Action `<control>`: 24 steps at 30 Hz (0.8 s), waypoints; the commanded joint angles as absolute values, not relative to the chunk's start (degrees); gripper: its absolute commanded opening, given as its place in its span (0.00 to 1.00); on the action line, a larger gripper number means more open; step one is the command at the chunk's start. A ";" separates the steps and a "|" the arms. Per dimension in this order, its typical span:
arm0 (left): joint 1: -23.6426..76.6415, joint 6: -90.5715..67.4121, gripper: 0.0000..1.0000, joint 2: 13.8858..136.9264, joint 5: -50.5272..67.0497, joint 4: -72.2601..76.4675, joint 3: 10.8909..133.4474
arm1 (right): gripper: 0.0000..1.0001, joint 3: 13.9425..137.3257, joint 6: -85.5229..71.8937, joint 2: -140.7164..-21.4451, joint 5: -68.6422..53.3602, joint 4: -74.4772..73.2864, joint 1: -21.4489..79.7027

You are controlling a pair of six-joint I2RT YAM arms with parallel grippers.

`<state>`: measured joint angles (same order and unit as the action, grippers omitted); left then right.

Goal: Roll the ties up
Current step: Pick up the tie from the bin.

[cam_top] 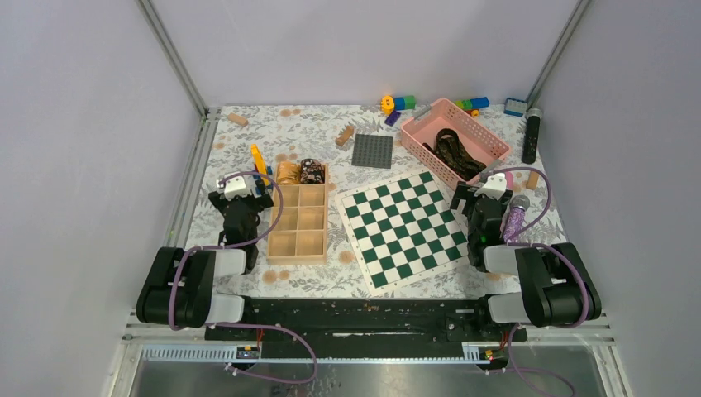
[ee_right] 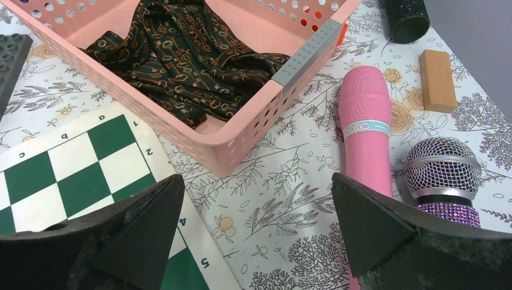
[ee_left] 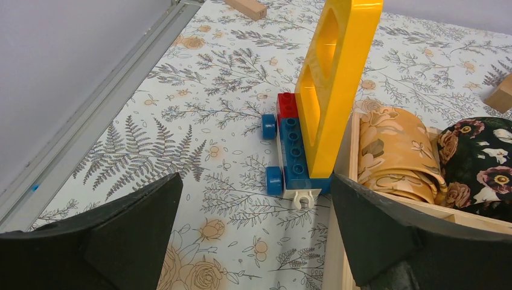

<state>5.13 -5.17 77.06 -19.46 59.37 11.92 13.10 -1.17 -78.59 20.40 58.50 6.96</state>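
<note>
A dark brown-black patterned tie [ee_right: 181, 60] lies loose and unrolled in the pink basket [ee_right: 241, 142]; it also shows in the top view [cam_top: 453, 151]. A golden-tan rolled tie [ee_left: 392, 151] and a dark flowered rolled tie [ee_left: 477, 163] sit side by side in the far compartments of the wooden box [cam_top: 299, 240]. My left gripper [ee_left: 253, 208] is open and empty, low over the table just left of the box. My right gripper [ee_right: 256, 208] is open and empty, just in front of the basket's near corner.
A yellow and blue toy brick car [ee_left: 302, 139] stands against the box's far left corner. A chessboard [cam_top: 405, 227] lies in the middle. A pink microphone [ee_right: 365, 121], a purple glittery microphone [ee_right: 444, 175], a wood block [ee_right: 438, 81] and a black cylinder [cam_top: 531, 136] lie right of the basket. A grey baseplate [cam_top: 373, 150] lies at the back.
</note>
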 commanded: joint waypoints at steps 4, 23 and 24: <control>4.92 -5.42 0.99 77.25 -18.94 61.79 13.36 | 1.00 14.23 -1.00 -78.45 21.45 60.51 6.76; 11.49 -23.36 0.99 60.13 -30.00 4.55 39.25 | 0.99 30.76 -10.45 -64.35 31.99 26.24 6.79; 11.59 -24.16 0.99 60.32 -28.44 0.23 42.08 | 0.99 33.66 -13.34 -63.67 33.49 21.23 6.77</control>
<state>11.09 -14.90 61.17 -29.08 24.03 31.99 23.24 -4.01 -67.51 24.14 37.87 6.96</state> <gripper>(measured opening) 0.985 0.993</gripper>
